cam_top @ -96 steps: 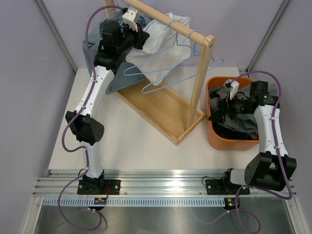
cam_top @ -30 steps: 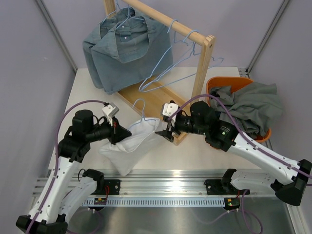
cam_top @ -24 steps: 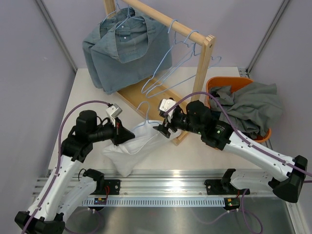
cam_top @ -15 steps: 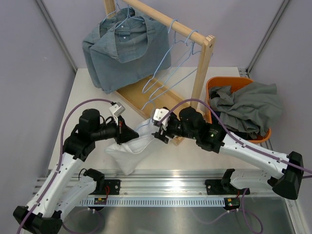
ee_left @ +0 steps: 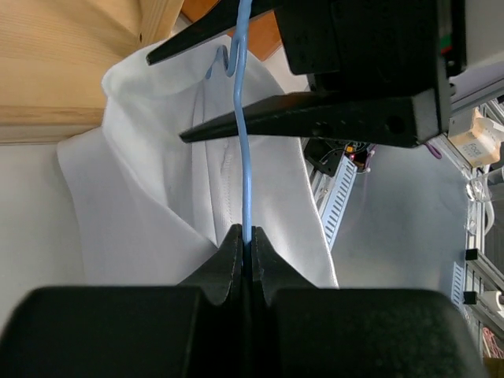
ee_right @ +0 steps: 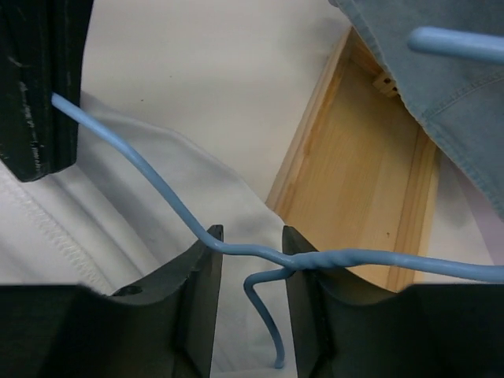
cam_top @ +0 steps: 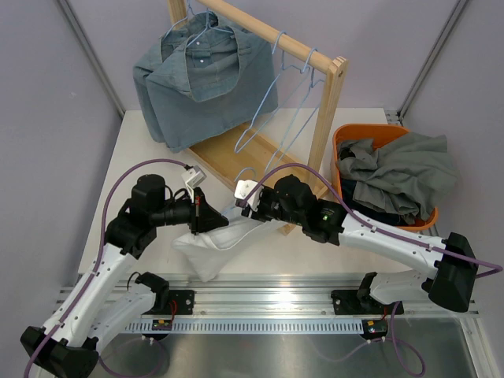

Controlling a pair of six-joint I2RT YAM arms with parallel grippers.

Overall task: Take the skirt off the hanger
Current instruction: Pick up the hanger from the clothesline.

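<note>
The white skirt (cam_top: 211,246) hangs on a blue wire hanger (ee_left: 241,126) low over the table, in front of the wooden rack. My left gripper (cam_top: 206,220) is shut on the hanger's wire, which runs straight out from its closed tips (ee_left: 246,235) across the skirt (ee_left: 142,197). My right gripper (cam_top: 240,206) comes in from the right. Its jaws (ee_right: 252,256) stand apart on either side of the hanger's twisted neck (ee_right: 339,257), with the skirt (ee_right: 157,213) beneath. The wire passes between the fingers and is not pinched.
The wooden rack (cam_top: 327,118) stands behind, its base (ee_right: 362,181) just beyond my right gripper. Denim garments (cam_top: 197,79) and bare blue hangers (cam_top: 276,102) hang from its rail. An orange bin (cam_top: 343,150) piled with grey clothes stands at the right.
My right gripper has moved left onto the hanger's neck and its jaws have narrowed. The left gripper has carried the hanger and skirt down toward the front of the table.
</note>
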